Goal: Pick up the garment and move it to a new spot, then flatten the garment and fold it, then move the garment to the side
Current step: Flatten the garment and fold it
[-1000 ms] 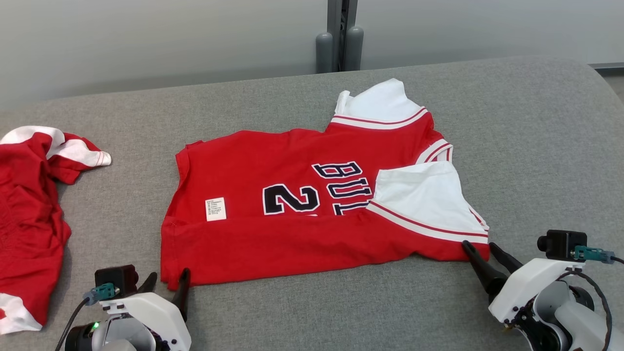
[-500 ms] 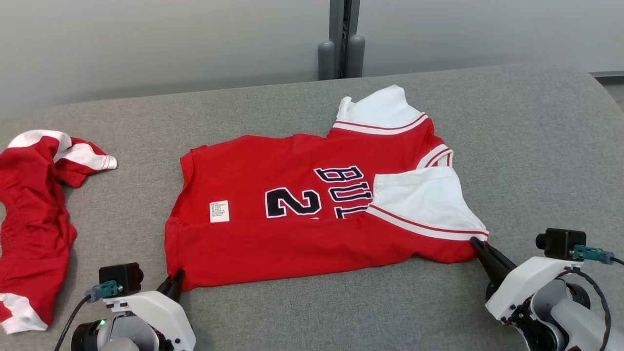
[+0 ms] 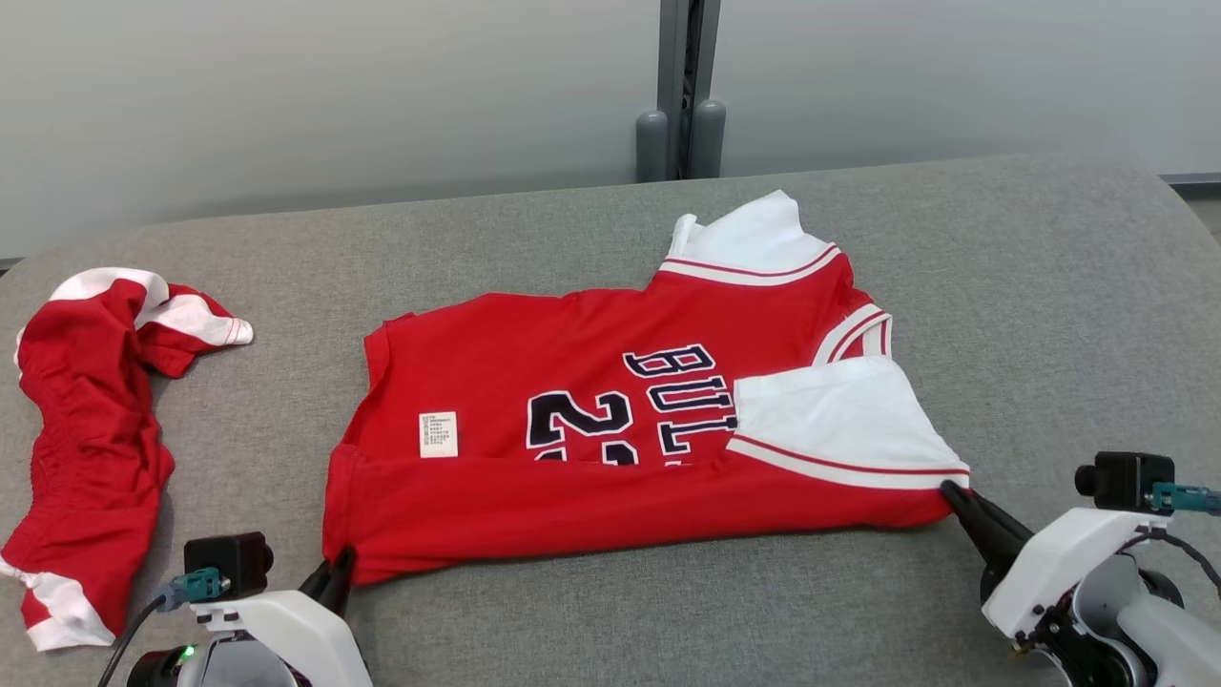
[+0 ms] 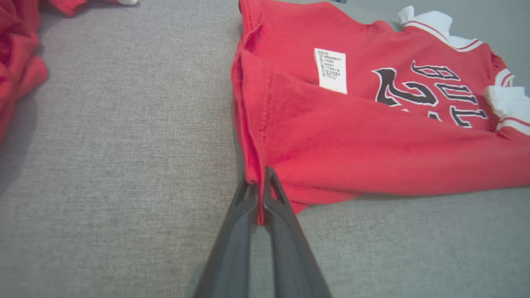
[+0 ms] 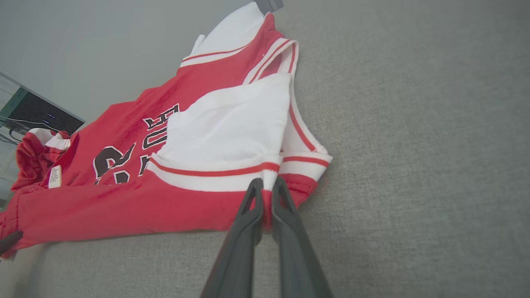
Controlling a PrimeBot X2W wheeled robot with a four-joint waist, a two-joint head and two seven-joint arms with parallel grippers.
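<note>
Red hem at the near-left corner of the jersey [image 3: 572,496] was pinched in the left hand [image 3: 334,577], which had stood open a second earlier. Further right, the right hand [image 3: 957,496] had likewise closed on the sleeve corner. The jersey, lying half-folded in the middle of the table [image 3: 1049,286], was still being opened out flat.

We read dark, white-edged letters [image 3: 679,367] spelling "BUL" on the chest of the red jersey [image 3: 534,353]. They run on under a folded white sleeve [image 3: 839,420], so the rest of the word escapes us. At nine o'clock from them in the head view stands a big number [image 3: 575,426] in the same style: a clear "2", then a second digit half buried by the folded hem [image 3: 572,506], which we cannot name. Further toward nine o'clock sits a small white label [image 3: 438,434] with rows of tiny print, too fine for us to read
</note>
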